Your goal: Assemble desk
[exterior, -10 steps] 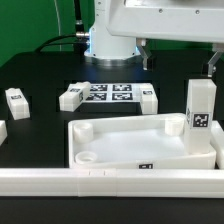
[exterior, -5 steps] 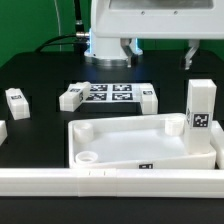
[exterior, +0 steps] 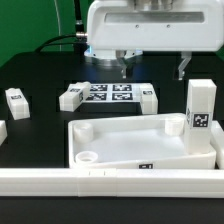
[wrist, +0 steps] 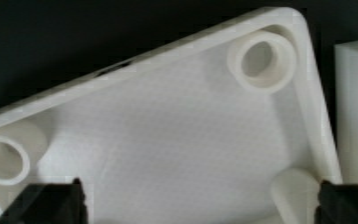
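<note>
**Gripper open, hanging over desk tabletop**

The gripper (exterior: 152, 70) is up off the black table (exterior: 40, 70) w/ its fingers (exterior: 122, 66) spread wide and nothing between them. It touches no part.

Directly beneath it is the large white plastic tray-like rectangular tabletop (exterior: 140, 142), lying flat w/ its hollow side up. In the wrist view the tabletop (wrist: 158, 130) fills the space between the two dark fingertips (wrist: 55, 203). Two round corner sockets show there, one (wrist: 265, 60) well ahead of the gripper (wrist: 199, 205) and another (wrist: 2, 160) off to one side.

A white square tagged leg (exterior: 201, 108) stands upright at the tabletop's corner, below and outboard of the finger on the exterior view's right. Can't tell if it sits in a socket. The wrist view catches only a sliver of that leg (wrist: 357, 90).

The marker board (exterior: 108, 93) lies flat below the gripper, just past the tabletop's far rim, w/ a small white tagged block (exterior: 71, 96) at one end and a second block (exterior: 148, 97) at the other. A third block (exterior: 16, 101) lies well apart, toward the exterior view's left. A long white bar (exterior: 110, 182) runs along the tabletop's near side.
</note>
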